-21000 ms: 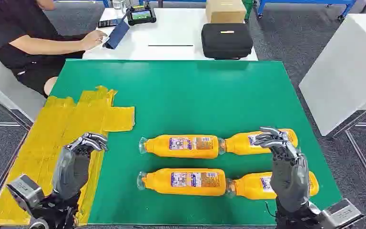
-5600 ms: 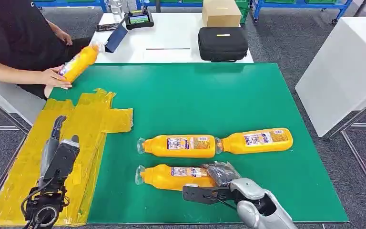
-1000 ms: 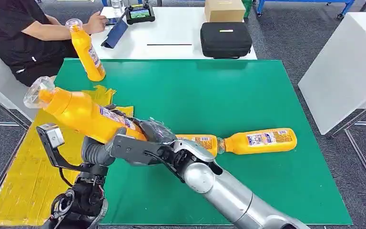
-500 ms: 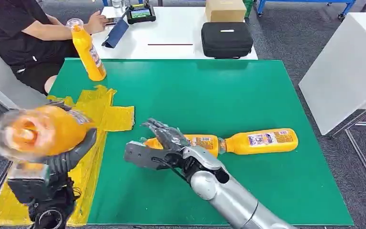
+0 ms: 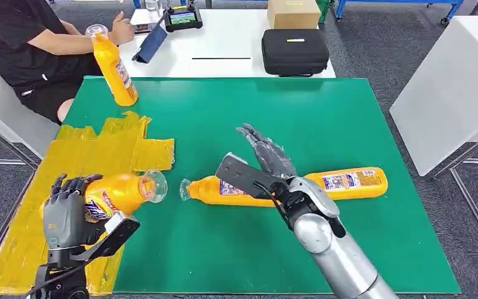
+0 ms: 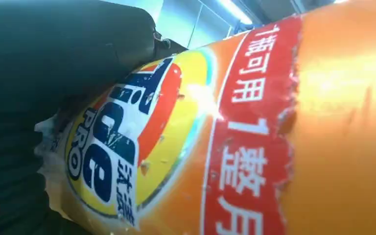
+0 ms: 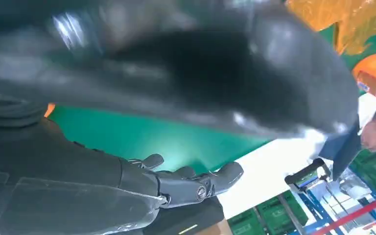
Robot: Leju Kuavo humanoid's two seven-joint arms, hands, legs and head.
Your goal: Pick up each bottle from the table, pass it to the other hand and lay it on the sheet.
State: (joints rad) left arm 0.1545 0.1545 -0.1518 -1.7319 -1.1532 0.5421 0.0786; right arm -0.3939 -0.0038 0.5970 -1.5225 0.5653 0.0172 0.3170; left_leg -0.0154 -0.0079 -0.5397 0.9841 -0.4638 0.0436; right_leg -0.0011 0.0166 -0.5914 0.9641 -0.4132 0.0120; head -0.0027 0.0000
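Up close, the left hand (image 5: pixel 67 208) leaves the bottle's (image 6: pixel 254 142) label in view.

The left hand (image 5: pixel 65 215) sat low at the robot's left, palm side turned inward, its dark fingers (image 5: pixel 68 185) curled over the top of an orange bottle (image 5: pixel 121 193) that it gripped near the base. The right arm (image 5: pixel 342 261), silver, reached forward and inward from the lower right. The right hand (image 5: pixel 267 163) was raised with fingers (image 7: pixel 196 183) spread and extended, holding nothing, the wrist bent back.
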